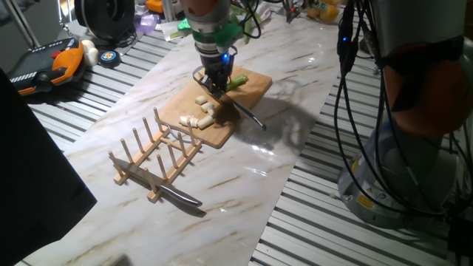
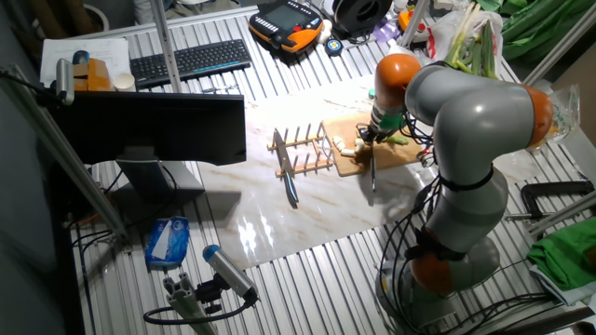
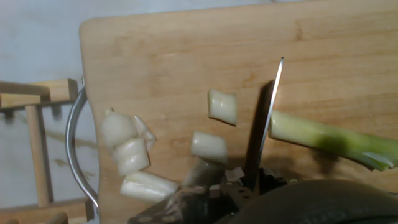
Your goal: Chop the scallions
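My gripper (image 1: 219,87) is shut on a knife (image 3: 266,124) over the wooden cutting board (image 1: 222,127). In the hand view the blade stands on edge across the board (image 3: 186,50), right at the cut white end of the scallion stalk (image 3: 329,140), which runs off to the right and turns green. Several short white scallion pieces (image 3: 222,107) lie left of the blade, some clustered near the board's left edge (image 3: 130,155). From the fixed view the pieces (image 1: 201,109) sit on the near half of the board and the green stalk end (image 1: 239,80) pokes out beside the gripper.
A wooden peg rack (image 1: 159,151) stands on the marble top just in front of the board, with a second knife (image 1: 177,196) resting in its near end. Tools and clutter (image 1: 59,63) fill the back left. The arm's base (image 2: 447,251) is beside the table.
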### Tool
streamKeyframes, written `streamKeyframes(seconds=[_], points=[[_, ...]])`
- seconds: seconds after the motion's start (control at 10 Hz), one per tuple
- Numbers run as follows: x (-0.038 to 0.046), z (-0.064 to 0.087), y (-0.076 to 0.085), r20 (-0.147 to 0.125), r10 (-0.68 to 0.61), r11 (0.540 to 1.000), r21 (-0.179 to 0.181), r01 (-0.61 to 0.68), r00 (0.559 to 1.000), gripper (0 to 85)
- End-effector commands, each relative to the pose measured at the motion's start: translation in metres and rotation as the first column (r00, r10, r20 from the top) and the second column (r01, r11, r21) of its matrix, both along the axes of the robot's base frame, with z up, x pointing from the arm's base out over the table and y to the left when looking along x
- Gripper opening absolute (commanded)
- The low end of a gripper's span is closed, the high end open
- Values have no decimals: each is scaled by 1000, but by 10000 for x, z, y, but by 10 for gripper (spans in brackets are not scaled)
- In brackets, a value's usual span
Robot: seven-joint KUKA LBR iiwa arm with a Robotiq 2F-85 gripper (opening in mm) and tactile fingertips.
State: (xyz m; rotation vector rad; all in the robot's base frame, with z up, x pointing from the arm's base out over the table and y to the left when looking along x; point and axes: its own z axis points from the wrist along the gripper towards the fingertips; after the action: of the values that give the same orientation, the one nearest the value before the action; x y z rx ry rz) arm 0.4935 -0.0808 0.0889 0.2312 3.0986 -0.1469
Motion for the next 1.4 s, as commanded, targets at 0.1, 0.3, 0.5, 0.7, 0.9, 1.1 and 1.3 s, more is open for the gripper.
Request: streamKeyframes(seconds=[0.1,0.3,0.5,0.7,0.9,1.1,1.3], points=[[-53,8,3,0,-3,1000,3,3,1000,323],[-103,-1,7,7,-8,1000,2,8,1000,323],[-141,-18,17,7,-13,1000,2,13,1000,323],[-202,-14,35,6,-18,1000,4,18,1000,323],[-251,-13,61,5,-22,1000,4,22,1000,320],[-294,-73,97,9,-28,1000,4,28,1000,320],[-296,-69,93,1,-37,999,25,37,999,7]])
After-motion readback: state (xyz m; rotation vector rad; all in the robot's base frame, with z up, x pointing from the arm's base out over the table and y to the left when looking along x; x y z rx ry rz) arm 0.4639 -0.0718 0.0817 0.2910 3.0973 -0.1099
